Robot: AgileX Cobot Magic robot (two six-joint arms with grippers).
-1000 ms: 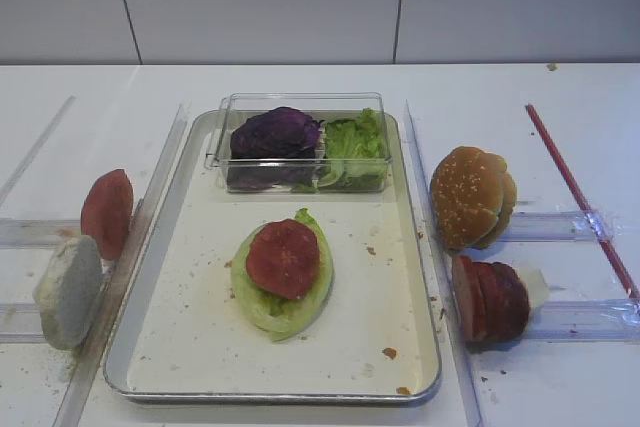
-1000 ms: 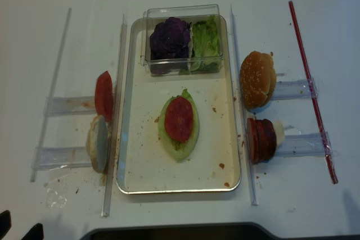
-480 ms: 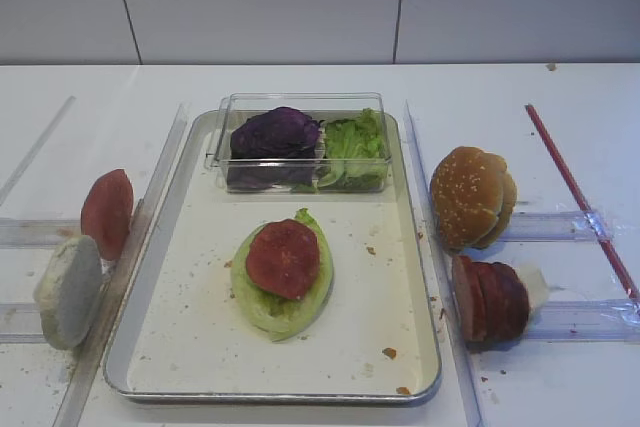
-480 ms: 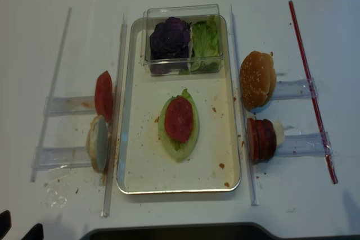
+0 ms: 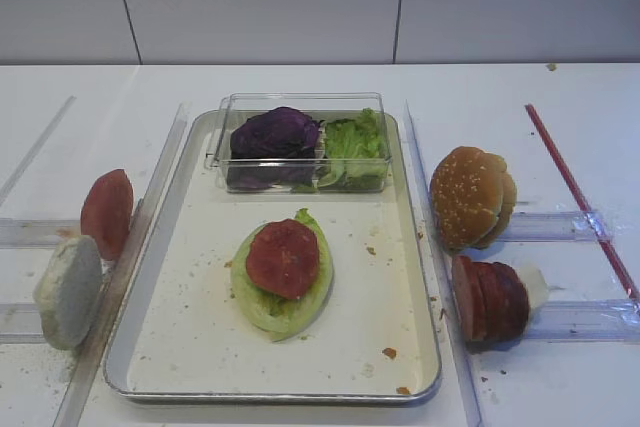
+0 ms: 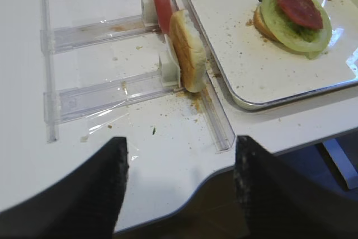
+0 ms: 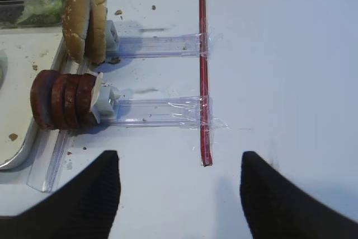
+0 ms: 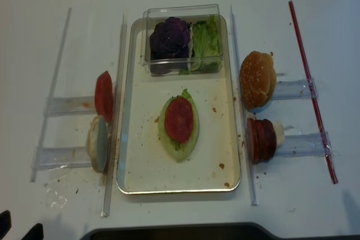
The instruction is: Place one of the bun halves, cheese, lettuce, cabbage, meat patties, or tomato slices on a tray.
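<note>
While both pincers idle apart, holding nothing: left pincer, right pincer. 1 pinkish-red tomato slice lies on pale green lettuce leaf in silver rectangular tray. Dark brown-red meat patties stand right of tray: likely soft, slippery; pinch outermost disc across faces.

On the tray, a tomato slice lies atop lettuce; a plastic box holding cabbage sits behind; bun halves and meat patties stand right of the tray
</note>
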